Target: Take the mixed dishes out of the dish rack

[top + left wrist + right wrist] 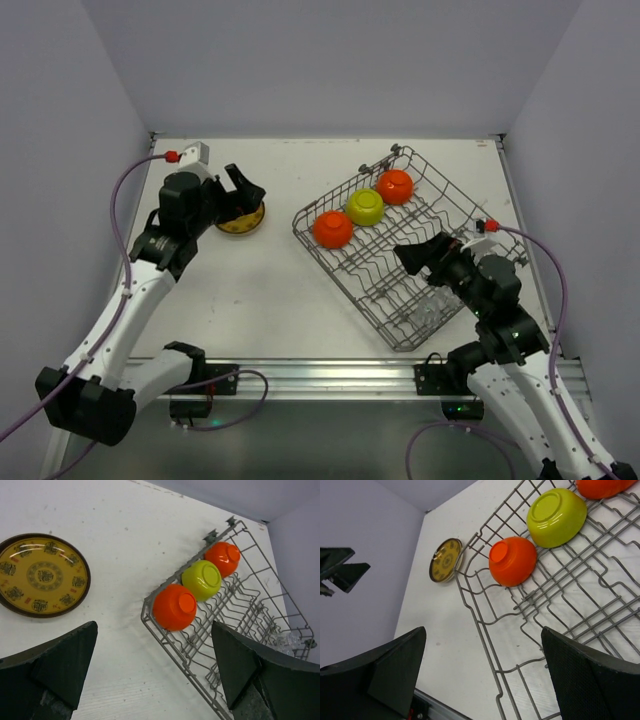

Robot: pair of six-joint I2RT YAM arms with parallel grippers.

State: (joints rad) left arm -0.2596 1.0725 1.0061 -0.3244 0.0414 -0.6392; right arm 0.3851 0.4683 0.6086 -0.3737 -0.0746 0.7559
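The grey wire dish rack (345, 275) lies at the right of the table. Along its far-left side lie an orange bowl (333, 229), a yellow-green bowl (365, 206) and a second orange bowl (394, 185), all tipped over. Clear glasses (430, 315) stand in its near corner. A yellow-brown patterned plate (241, 220) lies flat on the table at the left. My left gripper (243, 192) is open and empty high above the table, beside the plate. My right gripper (418, 255) is open and empty above the middle of the rack. The left wrist view shows the plate (42, 575), the nearest orange bowl (174, 607) and the rack (165, 640).
The right wrist view shows the rack's rim (492, 662), the orange bowl (512, 561), the yellow-green bowl (556, 517) and the plate (445, 560) beyond. Grey walls close the table on three sides. A metal rail (330, 375) runs along the near edge.
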